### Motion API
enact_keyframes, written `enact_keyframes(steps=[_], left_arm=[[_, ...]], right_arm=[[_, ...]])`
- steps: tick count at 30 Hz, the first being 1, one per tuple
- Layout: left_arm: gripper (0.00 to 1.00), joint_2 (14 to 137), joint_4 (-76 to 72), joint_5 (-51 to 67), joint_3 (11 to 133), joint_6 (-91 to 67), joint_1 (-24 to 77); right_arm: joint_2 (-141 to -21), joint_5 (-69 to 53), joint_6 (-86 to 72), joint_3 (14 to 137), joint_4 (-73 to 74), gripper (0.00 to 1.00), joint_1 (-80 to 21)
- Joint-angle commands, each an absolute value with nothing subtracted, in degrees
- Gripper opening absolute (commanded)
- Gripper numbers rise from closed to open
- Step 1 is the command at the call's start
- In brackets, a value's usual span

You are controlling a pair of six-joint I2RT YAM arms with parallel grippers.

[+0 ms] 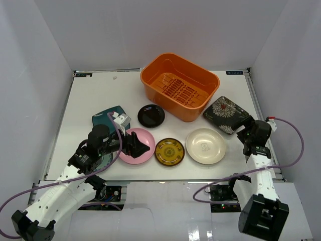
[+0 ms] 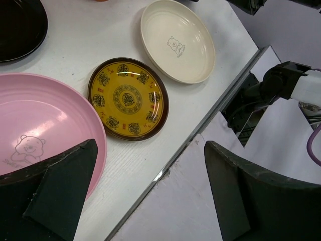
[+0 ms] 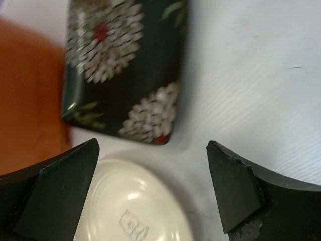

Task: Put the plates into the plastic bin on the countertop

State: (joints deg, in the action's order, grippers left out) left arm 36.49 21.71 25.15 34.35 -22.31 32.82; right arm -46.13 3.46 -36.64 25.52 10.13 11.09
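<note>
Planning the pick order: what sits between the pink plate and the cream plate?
The yellow-brown patterned plate lies flat between the pink plate and the cream plate; the top view shows it.

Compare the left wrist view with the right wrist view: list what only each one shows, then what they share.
Only the left wrist view: the pink plate, the yellow-brown patterned plate and a slice of the round black plate. Only the right wrist view: the square dark floral plate and a blurred orange stretch of the plastic bin. Both: the cream plate and the white countertop.
</note>
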Motion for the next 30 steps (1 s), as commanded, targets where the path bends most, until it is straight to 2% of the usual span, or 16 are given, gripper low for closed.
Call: enact_keyframes(steps=[1, 3, 8, 12, 15, 16, 17, 18, 19, 20, 22, 23, 24, 27, 30], left_arm=[[0.98, 35.24, 23.12, 21.71, 36.74, -21.71, 33.75], [0.98, 35.07, 23.12, 21.71, 36.56, -21.97, 33.92], [0.98, 34.98, 23.38, 20.22, 36.74, -21.53, 34.10], [0.98, 34.89, 23.55, 17.77, 36.56, -22.06, 34.10], [0.98, 36.21, 24.52, 12.68, 36.83, -23.29, 34.01], [0.98, 37.17, 25.04, 11.87, 36.91, -23.73, 33.93], [0.98, 37.61, 25.31, 11.17, 37.00, -23.90, 33.75], [0.98, 38.23, 25.40, 9.25, 37.09, -23.99, 33.66], [0.98, 38.84, 25.84, 7.75, 37.26, -24.17, 33.58], [0.98, 40.33, 26.27, 6.08, 37.53, -24.78, 33.49], [0.98, 42.00, 26.98, 2.13, 38.41, -25.57, 33.22], [0.98, 43.58, 26.90, 1.94, 38.67, -26.01, 32.53], [0.97, 44.46, 26.46, 2.46, 39.11, -27.15, 32.00], [0.95, 50.50, 21.64, 11.22, 43.13, -30.92, 31.11], [0.92, 57.01, 14.70, 13.89, 47.70, -34.18, 31.11]], right_arm=[[-49.82, 1.69, -39.46, 21.63, 0.89, 0.94, 20.61], [-55.24, -5.17, -42.08, 19.18, -6.83, 0.93, 23.89], [-72.83, -19.73, -47.36, 18.46, -25.45, 0.80, 24.35], [-89.68, -25.48, -54.13, 19.51, -44.07, 0.75, 24.35], [-96.48, -26.63, -57.65, 21.18, -49.21, 0.61, 24.26], [-97.29, -26.28, -58.27, 21.96, -50.61, 0.46, 24.26], [-97.99, -26.37, -58.36, 22.32, -50.62, 0.36, 24.26], [-97.65, -26.37, -58.45, 22.67, -50.36, 0.26, 24.34], [-96.86, -25.85, -58.53, 22.68, -49.67, 0.10, 24.35], [-93.38, -25.14, -58.62, 22.15, -49.22, 0.08, 24.52], [-87.66, -21.21, -56.62, 23.11, -43.63, 0.08, 24.61], [-80.41, -19.27, -52.69, 25.29, -33.67, 0.08, 24.61], [-76.24, -16.90, -50.99, 26.10, -29.75, 0.08, 24.26], [-61.82, -9.07, -46.60, 28.90, -18.92, 0.08, 24.17], [-51.35, -8.26, -46.41, 31.36, -15.74, 0.08, 24.17]])
